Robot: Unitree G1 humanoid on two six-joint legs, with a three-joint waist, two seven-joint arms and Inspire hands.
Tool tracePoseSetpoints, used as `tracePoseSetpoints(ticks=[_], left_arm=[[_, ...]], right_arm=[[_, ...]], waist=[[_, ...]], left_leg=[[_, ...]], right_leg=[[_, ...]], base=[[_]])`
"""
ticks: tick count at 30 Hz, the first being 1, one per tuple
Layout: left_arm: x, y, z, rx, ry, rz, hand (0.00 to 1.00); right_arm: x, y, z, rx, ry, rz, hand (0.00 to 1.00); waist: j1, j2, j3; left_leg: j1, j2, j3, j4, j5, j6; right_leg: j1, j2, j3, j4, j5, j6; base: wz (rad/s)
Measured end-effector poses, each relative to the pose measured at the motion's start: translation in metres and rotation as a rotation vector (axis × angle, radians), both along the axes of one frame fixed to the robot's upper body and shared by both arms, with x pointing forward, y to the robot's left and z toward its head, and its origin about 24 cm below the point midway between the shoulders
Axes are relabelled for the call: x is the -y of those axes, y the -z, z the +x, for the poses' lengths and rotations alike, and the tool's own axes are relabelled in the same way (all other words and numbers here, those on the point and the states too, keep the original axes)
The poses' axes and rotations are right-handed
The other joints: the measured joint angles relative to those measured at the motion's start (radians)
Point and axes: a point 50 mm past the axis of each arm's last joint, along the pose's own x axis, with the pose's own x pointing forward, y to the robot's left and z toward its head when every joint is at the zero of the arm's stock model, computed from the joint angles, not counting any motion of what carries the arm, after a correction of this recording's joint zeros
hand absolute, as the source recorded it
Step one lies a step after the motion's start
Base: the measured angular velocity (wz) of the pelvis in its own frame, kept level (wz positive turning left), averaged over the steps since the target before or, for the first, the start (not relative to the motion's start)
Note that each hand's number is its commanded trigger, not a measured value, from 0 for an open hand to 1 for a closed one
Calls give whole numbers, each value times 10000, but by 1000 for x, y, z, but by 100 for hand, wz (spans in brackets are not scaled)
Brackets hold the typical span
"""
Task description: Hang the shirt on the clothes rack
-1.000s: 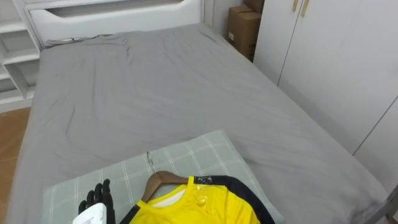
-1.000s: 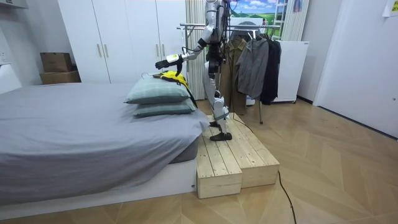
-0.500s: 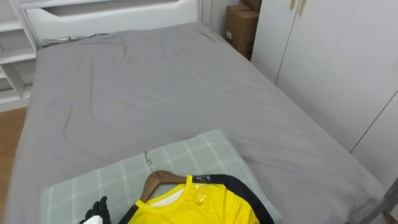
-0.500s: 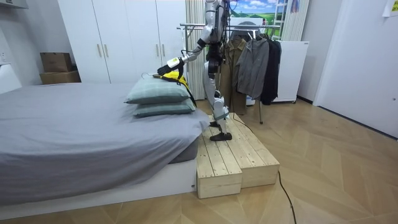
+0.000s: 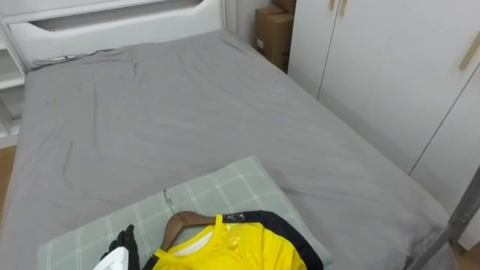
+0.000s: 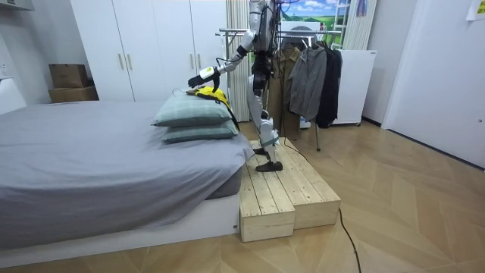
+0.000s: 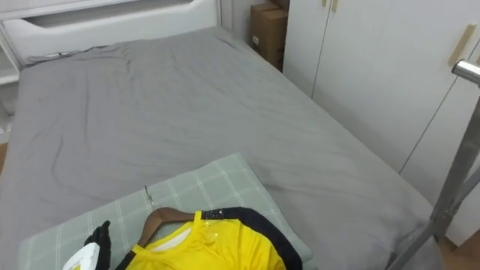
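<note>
Left eye view looked down the length of a grey bed (image 5: 187, 112) toward a white headboard (image 5: 112, 22) at the far end. At the near edge lay a pale green checked pillow (image 5: 225, 184), and on it rested the yellow shirt (image 5: 225, 251) with dark trim at the collar and shoulder, spread flat on a wooden hanger (image 5: 187, 221). The hanger's shoulders showed above the neckline and its small metal hook (image 5: 166, 199) pointed toward the far end of the pillow. The left hand (image 5: 122, 246) was at the near left, just left of the shirt and apart from it, its dark fingers loosely extended and grasping nothing. To the right of the bed stood a white wardrobe (image 5: 390, 75) with its doors closed, and in the far right corner beside it a cardboard box (image 5: 271, 34); what the box held could not be told. A metal rail (image 5: 457, 217) crossed the near right corner. In the room view the robot stood on a low wooden platform (image 6: 280, 193) beside the bed, left arm stretched out with the hand held above the checked pillow, which lay on a second pillow (image 6: 201, 133). Behind the robot, on the room view's right, a clothes rack (image 6: 236, 32) carried several dark jackets (image 6: 307, 76) on hangers.
</note>
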Motion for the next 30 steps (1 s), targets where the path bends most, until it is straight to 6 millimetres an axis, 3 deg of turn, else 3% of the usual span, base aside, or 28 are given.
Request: tracePoseSetpoints(ticks=[10,18,25,27,30], left_arm=[[4,-8,18,219,153,-13,0],[3,9,0,-1049,-298,59,0],[0,11,0,-1145,-1033,-358,0],[-2,11,0,-1156,-1440,-634,0],[-10,10,4,-1166,-1990,-786,0]], right_arm=[[0,0,1,56,83,43,0],[12,-1,-19,-808,231,-275,0],[12,1,-41,-2251,-608,-556,0],[12,1,-39,-2275,-813,-598,0],[12,1,-30,-2206,-919,-616,0]], waist=[[-209,73,-2],[-387,168,19],[-377,57,60],[-361,13,63],[-332,-79,4]], left_leg=[[-53,37,37,-17,-1,-1],[-29,78,72,-130,3,-8],[-414,83,186,-127,5,-10],[-437,87,275,-117,5,-9],[-706,93,344,-21,5,-9]], right_leg=[[-120,33,46,82,8,-13],[-170,82,58,101,-3,-20],[-723,81,156,326,-19,-47],[-852,86,262,466,-25,-50],[-1157,84,302,554,-13,-72]], base=[[0],[-1],[-6],[-13],[-8]])
